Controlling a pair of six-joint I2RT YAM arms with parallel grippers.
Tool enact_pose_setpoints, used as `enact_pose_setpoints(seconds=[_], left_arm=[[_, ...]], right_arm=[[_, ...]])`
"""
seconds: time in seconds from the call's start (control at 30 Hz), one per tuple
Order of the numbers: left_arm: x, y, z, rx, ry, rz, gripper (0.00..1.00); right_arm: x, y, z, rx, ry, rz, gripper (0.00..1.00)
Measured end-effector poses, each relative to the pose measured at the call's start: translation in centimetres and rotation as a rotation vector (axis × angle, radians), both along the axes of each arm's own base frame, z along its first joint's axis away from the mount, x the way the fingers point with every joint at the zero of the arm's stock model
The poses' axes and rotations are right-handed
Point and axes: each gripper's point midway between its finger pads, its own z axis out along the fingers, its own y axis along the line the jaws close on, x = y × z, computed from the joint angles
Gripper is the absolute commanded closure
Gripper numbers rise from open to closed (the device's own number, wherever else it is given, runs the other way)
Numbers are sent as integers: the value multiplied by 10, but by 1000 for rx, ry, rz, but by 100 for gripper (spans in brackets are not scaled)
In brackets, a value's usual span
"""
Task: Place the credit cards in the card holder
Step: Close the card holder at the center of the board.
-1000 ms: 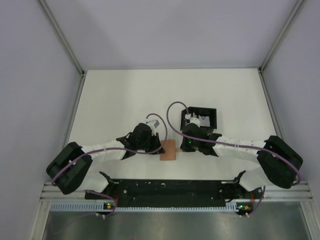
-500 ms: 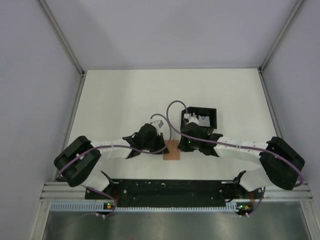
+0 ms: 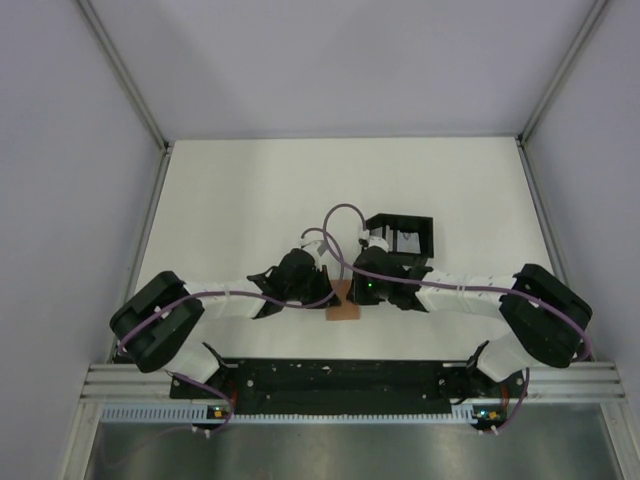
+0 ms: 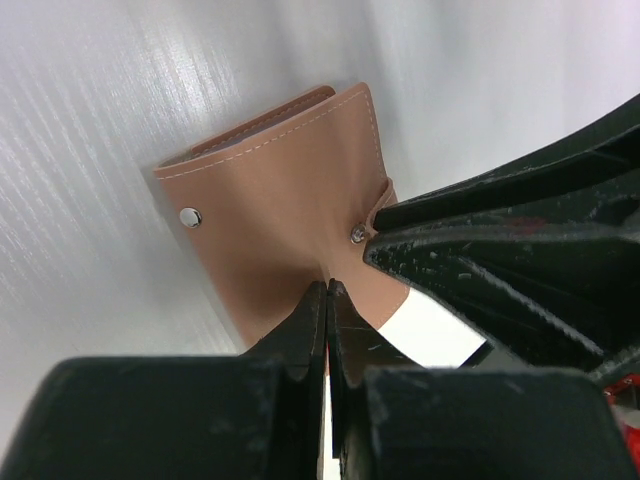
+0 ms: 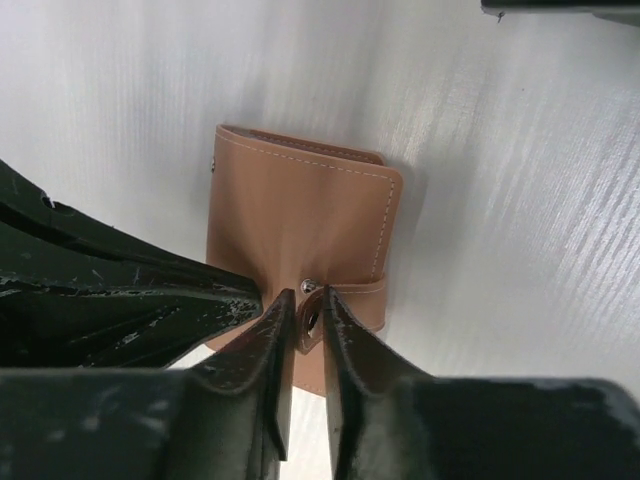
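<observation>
So the left fingers [image 4: 303, 335] were clamped shut, tips right at the card holder [image 4: 270, 190] edge. It lay on the bench [image 4: 90, 120]. The right fingers [image 5: 277, 345] sat barely apart around the card holder's snap strap [image 5: 362, 298]; couldn't tell if they gripped it.

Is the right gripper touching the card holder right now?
Touching: right wrist view shows the right gripper pinching the card holder's snap tab.

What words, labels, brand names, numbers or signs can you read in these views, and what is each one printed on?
There is no readable text in any view.
The card holder is plain tan leather, with only stitching and metal snaps on it.
The black tray shows no marking that can be made out from the top view.
</observation>
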Motion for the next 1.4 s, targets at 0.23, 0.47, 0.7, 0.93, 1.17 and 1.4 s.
enact_pose_setpoints(seconds=[0.23,0.47,0.7,0.93,1.17,1.4], left_arm=[[0,0,0,1,0,7,100],[0,0,0,3,-2,9,100],[0,2,0,17,-19,-4,100],[-1,13,7,62,-55,-18,97],[2,18,12,100,-90,-24,97],[-2,14,-1,106,-61,-59,98]], right_arm=[[-3,5,14,34,-19,10,65],[4,5,58,117,-122,1,72],[3,-18,47,76,-129,-52,88],[0,-57,16,-5,-64,-132,92],[-1,-51,15,23,-46,-114,96],[-5,-38,9,57,-10,-72,98]])
